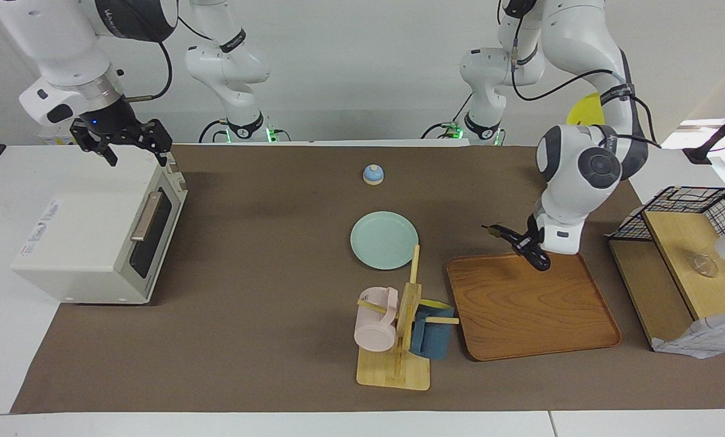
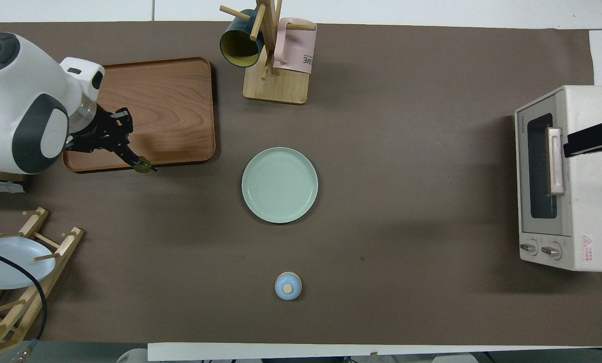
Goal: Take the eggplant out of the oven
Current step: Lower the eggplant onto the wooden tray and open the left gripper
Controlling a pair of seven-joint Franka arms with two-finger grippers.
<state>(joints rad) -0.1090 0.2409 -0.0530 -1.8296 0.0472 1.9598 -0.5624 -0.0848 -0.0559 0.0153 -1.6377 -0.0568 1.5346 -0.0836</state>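
Note:
The cream-white oven (image 1: pixel 89 237) stands at the right arm's end of the table, its door shut; it also shows in the overhead view (image 2: pixel 573 176). My right gripper (image 1: pixel 135 155) hangs open and empty above the oven's top, near its middle. My left gripper (image 1: pixel 529 247) is shut on the dark eggplant (image 1: pixel 505 235) and holds it in the air. The eggplant is over the wooden tray's edge that lies nearer to the robots. Its greenish stem end points toward the plate (image 2: pixel 140 165).
A mint green plate (image 1: pixel 384 240) lies mid-table. A mug tree (image 1: pixel 405 328) with a pink and a blue mug stands beside the tray. A small blue lidded pot (image 1: pixel 373 175) sits nearer to the robots. A wire basket (image 1: pixel 690 212) and wooden shelf stand at the left arm's end.

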